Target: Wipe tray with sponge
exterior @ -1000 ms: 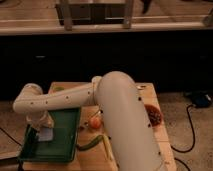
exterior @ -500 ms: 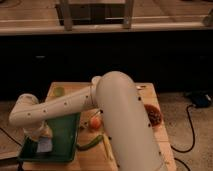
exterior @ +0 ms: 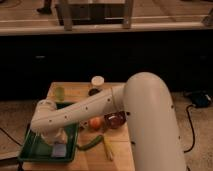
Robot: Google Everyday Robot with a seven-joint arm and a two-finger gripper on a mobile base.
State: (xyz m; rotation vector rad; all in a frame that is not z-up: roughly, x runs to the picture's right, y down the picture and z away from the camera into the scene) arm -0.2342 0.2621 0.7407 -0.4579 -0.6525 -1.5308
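The dark green tray [exterior: 31, 149] lies at the front left of the tan wooden tabletop. The sponge [exterior: 59, 150], a small pale bluish pad, lies flat on the tray floor near its front right corner. My white arm reaches from the right across the table and bends down over the tray. My gripper [exterior: 56, 141] is at the arm's end, directly over the sponge and down on it. The wrist hides most of the gripper and the tray's middle.
A pale green cup [exterior: 60, 92] stands just behind the tray. A white-lidded jar [exterior: 97, 81] is at the back of the table [exterior: 75, 89]. An orange fruit [exterior: 95, 122], a dark red item [exterior: 115, 120], a green vegetable [exterior: 90, 144] and a yellow piece [exterior: 107, 148] lie right of the tray.
My gripper and the sponge have moved along the tray toward its front edge and a little to the right. The food items have not moved.
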